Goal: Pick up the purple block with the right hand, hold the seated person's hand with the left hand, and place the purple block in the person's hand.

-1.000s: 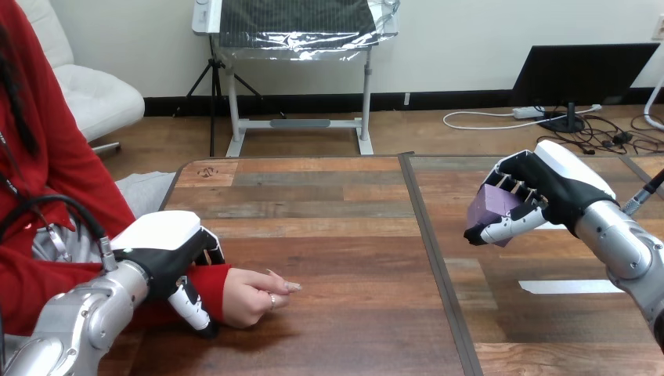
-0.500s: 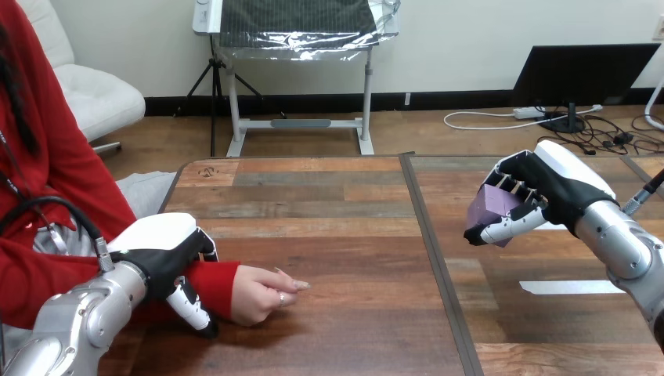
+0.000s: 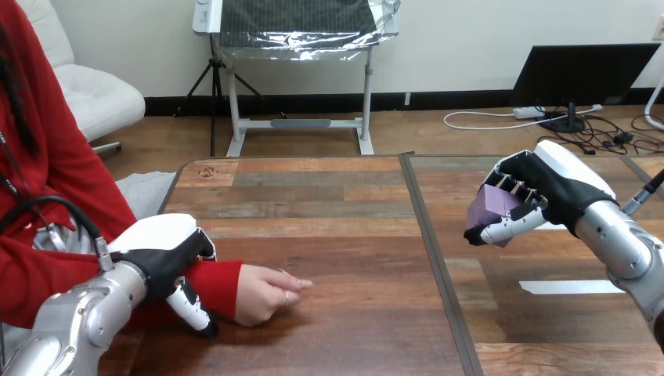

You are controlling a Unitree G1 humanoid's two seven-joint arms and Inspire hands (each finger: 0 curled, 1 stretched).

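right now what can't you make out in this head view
- Whether the left hand truly grips the person's sleeved wrist: the hand's own back covers the contact, head view.
- Most of the purple block: the right hand is wrapped round it, head view.
- The palm of the person's hand: it faces the table, head view.

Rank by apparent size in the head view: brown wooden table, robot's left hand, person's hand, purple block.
1. brown wooden table
2. left hand
3. person's hand
4. purple block, partly hidden in the right hand, so unsure
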